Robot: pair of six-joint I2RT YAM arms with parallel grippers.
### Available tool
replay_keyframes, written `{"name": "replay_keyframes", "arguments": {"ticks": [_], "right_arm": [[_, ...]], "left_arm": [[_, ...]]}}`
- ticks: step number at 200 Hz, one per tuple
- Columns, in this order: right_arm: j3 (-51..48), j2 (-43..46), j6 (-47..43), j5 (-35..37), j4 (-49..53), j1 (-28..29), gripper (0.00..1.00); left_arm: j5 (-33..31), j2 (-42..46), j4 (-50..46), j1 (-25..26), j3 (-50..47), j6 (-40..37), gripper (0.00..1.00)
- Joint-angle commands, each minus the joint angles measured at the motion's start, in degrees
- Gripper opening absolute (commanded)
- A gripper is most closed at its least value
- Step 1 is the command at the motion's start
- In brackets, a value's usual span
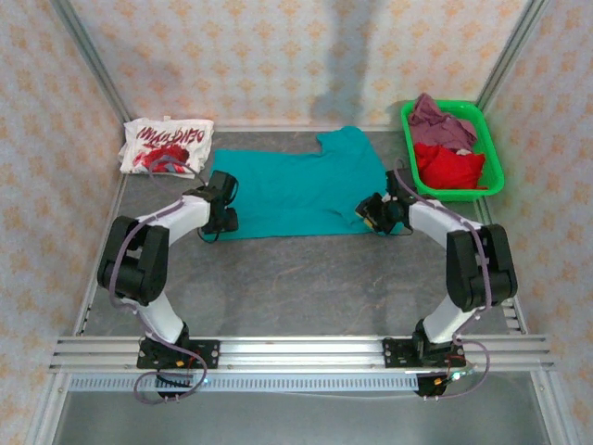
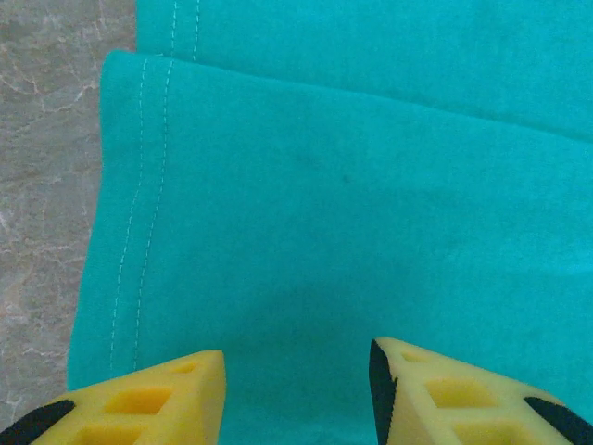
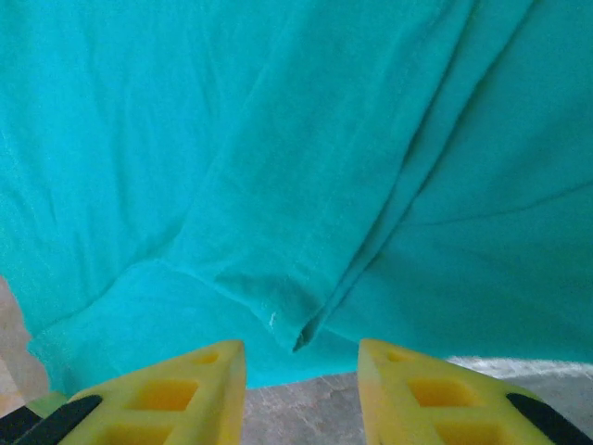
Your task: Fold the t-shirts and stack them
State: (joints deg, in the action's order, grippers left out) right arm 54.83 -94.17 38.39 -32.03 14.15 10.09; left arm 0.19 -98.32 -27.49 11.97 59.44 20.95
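Observation:
A teal t-shirt [image 1: 296, 190] lies spread sideways on the grey table [image 1: 296, 278], only its near long edge folded in. My left gripper [image 1: 222, 221] hovers over its left hem end. In the left wrist view the gripper [image 2: 296, 375] is open, with flat teal cloth [image 2: 352, 204] under the gap. My right gripper [image 1: 372, 215] is at the shirt's right end, by the sleeve. In the right wrist view it [image 3: 301, 375] is open, with bare table between the fingers and a folded teal edge [image 3: 306, 329] just ahead. A white t-shirt with red print [image 1: 167, 146] lies folded at the back left.
A green plastic basket [image 1: 489, 153] stands at the back right, holding a crumpled mauve t-shirt [image 1: 440, 120] and a red t-shirt [image 1: 452, 169]. Patterned walls close in the table at the back and sides. Bare table lies between the teal shirt and the arm bases.

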Motion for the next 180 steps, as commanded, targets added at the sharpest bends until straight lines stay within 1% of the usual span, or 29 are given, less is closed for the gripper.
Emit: {"name": "replay_keyframes", "arguments": {"ticks": [1,46,64,106,119,134,154,168,180], "right_arm": [[0.66,-1.75,1.78,0.29,-4.08,0.24,0.37],[1.51,-6.46,3.35,0.64,-5.88,0.37,0.37],[1.16,-7.79,4.34,0.50,-8.22,0.39,0.37],[1.95,-9.99,5.70,0.80,-10.35,0.89,0.29],[2.12,-10.22,6.08,1.31,-10.60,0.99,0.29],[2.69,-10.25,6.43,1.42,-10.10,0.94,0.30],[3.07,-9.58,6.63,2.20,-9.45,0.96,0.30],[4.55,-9.79,5.90,2.37,-7.31,0.98,0.29],[5.05,-9.52,5.47,2.86,-6.08,0.96,0.31]], "left_arm": [[-0.19,-0.51,2.19,-0.34,-0.55,0.61,0.45],[-0.19,-1.43,2.61,-0.89,-1.17,0.76,0.45],[-0.26,-1.62,2.61,-0.96,-1.33,0.67,0.45],[-0.06,-2.14,2.87,-0.91,-1.45,0.54,0.45],[-0.10,-1.98,3.05,-0.92,-1.82,0.58,0.45],[-0.25,-1.88,2.92,-0.93,-1.92,0.41,0.45],[-0.67,-1.78,2.83,-0.93,-2.12,0.23,0.45],[-1.34,-1.63,2.62,-0.89,-2.16,0.22,0.45],[-1.91,-1.27,2.44,-1.03,-2.18,0.31,0.45]]}}
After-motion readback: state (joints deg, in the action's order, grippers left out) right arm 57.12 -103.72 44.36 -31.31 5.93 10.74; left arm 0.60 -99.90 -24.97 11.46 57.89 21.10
